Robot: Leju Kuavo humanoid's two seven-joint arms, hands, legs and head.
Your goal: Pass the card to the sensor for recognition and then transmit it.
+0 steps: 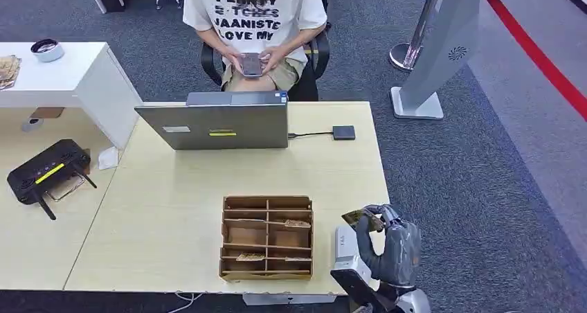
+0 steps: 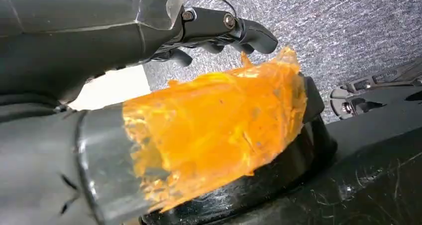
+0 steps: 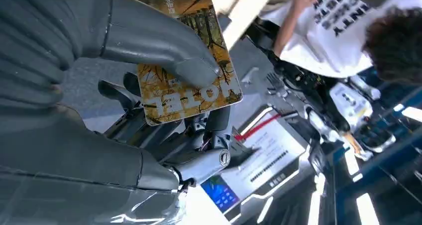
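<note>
A black remote controller lies at the far left, a grey laptop stands mid-table, and a wooden divided tray sits nearer. By the table's right edge, the right hand pinches the card between thumb and fingers. The left hand hangs open and empty.

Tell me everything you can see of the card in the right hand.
The card is a thin, flat, glossy rectangle with rounded corners, printed with a yellow-brown tree pattern and pale lettering. The right hand pinches it, thumb pressed on its printed face, fingers behind. It is held off the table, just inside the right end, beside the wooden divider box.
</note>
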